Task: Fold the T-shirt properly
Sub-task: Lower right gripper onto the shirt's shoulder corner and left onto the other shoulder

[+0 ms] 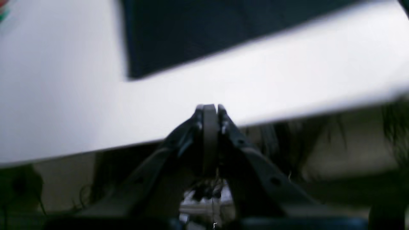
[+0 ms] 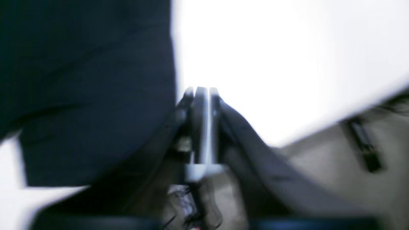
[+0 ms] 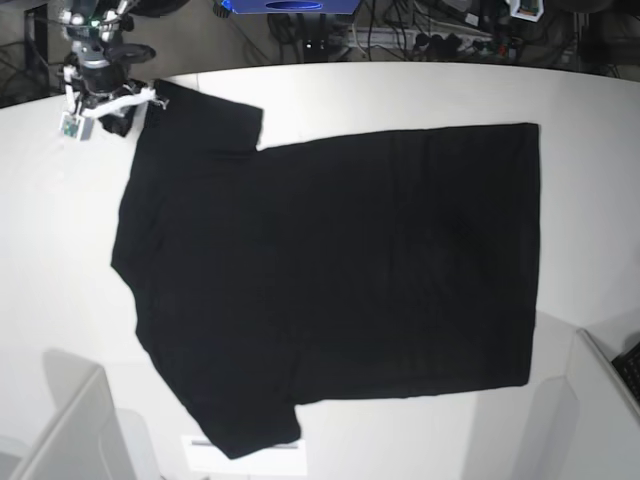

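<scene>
The plain black short-sleeved cloth T-shirt (image 3: 330, 280) lies flat and unfolded on the white table (image 3: 400, 90); the left gripper (image 1: 210, 107) is pressed closed on nothing, the right gripper (image 2: 202, 91) shows a thin gap holding nothing, so folding seems unstarted and next needs a grasp of an edge.

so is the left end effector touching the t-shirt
Apart. The left wrist view shows the shut left end effector over bare white table, with the t-shirt lying well beyond it.
</scene>
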Robot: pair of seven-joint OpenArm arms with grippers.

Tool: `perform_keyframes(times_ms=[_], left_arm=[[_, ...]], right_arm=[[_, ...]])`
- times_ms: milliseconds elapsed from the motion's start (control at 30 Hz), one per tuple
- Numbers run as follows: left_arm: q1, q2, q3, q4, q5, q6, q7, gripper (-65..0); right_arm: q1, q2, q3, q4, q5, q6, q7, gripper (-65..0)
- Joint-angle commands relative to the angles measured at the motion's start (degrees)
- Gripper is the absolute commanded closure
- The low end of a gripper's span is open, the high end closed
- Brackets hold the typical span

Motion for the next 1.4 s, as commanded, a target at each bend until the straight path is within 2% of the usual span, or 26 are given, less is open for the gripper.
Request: perform_keyframes(times_ms=[0, 67, 100, 300, 333, 400, 467, 533, 567, 600, 700, 800, 900, 1000, 1167, 1367], left_arm=[[0.67, -0.35, -1.42, 0.55, -2.51, 0.32, -1.39, 0.0], [0.49, -0.52, -3.26, 0.55, -6.82, 0.23, -1.13, 0.0], [0.49, -0.52, -3.88, 0.63, -7.61, 0.23, -1.04, 0.0], [-1.09, -0.52, -5.28, 0.37, -8.14, 0.23, -0.86, 0.0], [-1.09, -0.52, -5.28, 0.37, -8.14, 0.23, -0.86, -7.1], [-1.88, -0.52, -5.2, 0.55, -8.14, 0.23, -0.86, -25.3], [-2.23, -0.52, -5.2, 0.55, -8.22, 0.23, -0.86, -40.0], [-2.76, -0.52, -4.93, 0.63, -8.22, 0.23, -0.86, -49.5], [-3.02, -0.52, -4.84, 0.72, -8.4, 0.23, -0.86, -52.3], [-3.38, -0.61, -4.84, 0.63, -9.45, 0.23, -0.86, -53.3], [-4.34, -1.67, -5.2, 0.37, -15.96, 0.14, -0.6, -50.0], [-5.22, -4.83, -5.28, 0.37, -22.2, -0.91, 3.62, -48.7], [-7.42, -5.97, -5.28, 0.28, -27.04, -2.49, 7.93, -48.7], [-8.83, -5.97, -6.51, 0.28, -27.65, -3.72, 11.18, -48.7], [-12.61, -5.45, -10.21, -0.25, -28.0, -5.13, 18.92, -48.7], [-17.35, -1.93, -13.81, -2.44, -28.09, -5.75, 25.51, -48.7]], right_arm=[[0.59, 0.19, 0.29, 0.84, 0.13, 0.87, -0.86, -22.2], [2.35, 0.19, 0.02, 0.75, 0.21, 2.71, -3.68, -32.3], [3.14, 0.19, 0.2, 0.66, 0.21, 3.59, -4.47, -34.1], [8.24, 0.19, 1.52, 0.22, 0.21, 4.3, -10.18, -33.6], [9.21, 0.19, 2.22, -0.04, 0.21, 4.3, -11.33, -33.8], [11.76, 0.19, 4.33, -1.27, 0.13, 4.3, -13.79, -33.9], [14.31, 0.28, 6.79, -2.85, 0.13, 4.3, -16.51, -34.1], [16.42, 0.63, 8.55, -4.87, -0.14, 4.3, -18.62, -34.1], [17.03, 1.25, 8.81, -5.84, -0.14, 4.3, -19.33, -34.1], [17.56, 1.78, 8.81, -7.07, -0.05, 4.3, -19.76, -34.1], [18.35, 2.04, 8.81, -9.97, -0.05, 4.3, -19.76, -34.1], [18.53, 1.86, 8.73, -11.82, -0.05, 4.3, -20.03, -34.1], [18.61, 1.78, 8.64, -13.84, -0.05, 4.3, -20.03, -34.1], [18.35, 1.51, 8.55, -14.55, 0.04, 4.47, -20.12, -34.1], [15.8, 1.6, 3.1, -14.46, 0.13, 4.47, -19.68, -33.6], [14.92, 1.42, 1.34, -14.63, 0.13, 4.47, -19.59, -33.3]])
